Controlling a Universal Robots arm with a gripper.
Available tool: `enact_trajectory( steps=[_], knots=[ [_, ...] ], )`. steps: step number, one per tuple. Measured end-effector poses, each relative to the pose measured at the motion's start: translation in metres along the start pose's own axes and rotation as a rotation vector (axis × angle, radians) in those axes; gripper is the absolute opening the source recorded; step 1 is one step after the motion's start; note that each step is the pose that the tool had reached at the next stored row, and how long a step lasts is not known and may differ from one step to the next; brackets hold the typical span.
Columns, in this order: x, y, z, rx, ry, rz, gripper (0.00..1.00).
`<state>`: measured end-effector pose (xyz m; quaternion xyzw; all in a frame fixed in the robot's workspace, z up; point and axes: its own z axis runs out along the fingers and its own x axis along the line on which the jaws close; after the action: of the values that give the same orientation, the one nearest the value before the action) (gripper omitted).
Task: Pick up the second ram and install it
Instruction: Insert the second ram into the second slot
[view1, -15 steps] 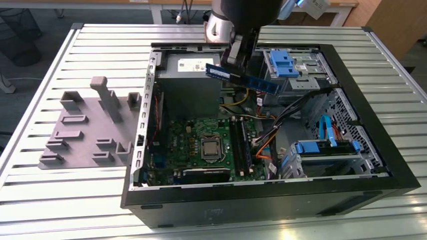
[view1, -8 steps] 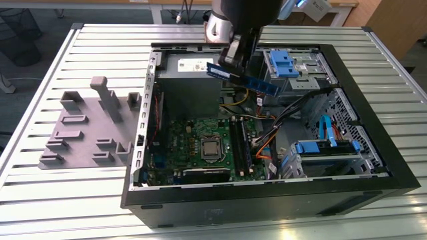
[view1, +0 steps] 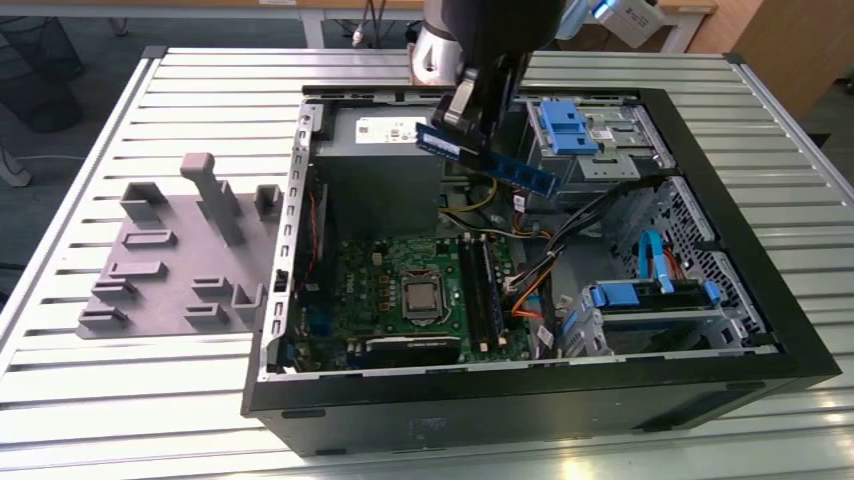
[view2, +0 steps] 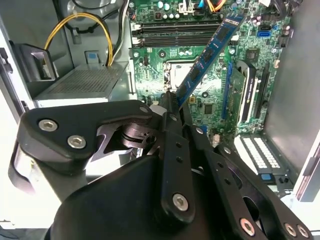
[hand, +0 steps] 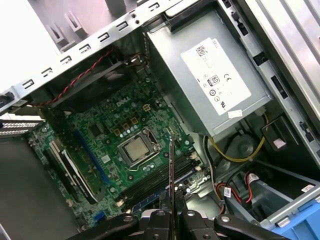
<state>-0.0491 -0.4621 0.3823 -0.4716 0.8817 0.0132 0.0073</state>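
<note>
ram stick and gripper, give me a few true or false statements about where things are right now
1. The gripper is shut on the ram stick. True.
2. The ram stick is seated in a slot of the motherboard. False: it is held tilted in the air above the board, apart from it.
3. The grey fixture stands outside the computer case, on the exterior view's left. True.
4. A side panel covers the computer case. False: the case lies open, with the motherboard in plain sight.
</note>
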Motion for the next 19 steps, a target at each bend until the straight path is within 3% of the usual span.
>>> enact_trajectory(
  steps=[19],
  knots=[
    [0.0000,0.0000,0.0008,0.0042,-0.0028,0.166,0.14]
  ],
)
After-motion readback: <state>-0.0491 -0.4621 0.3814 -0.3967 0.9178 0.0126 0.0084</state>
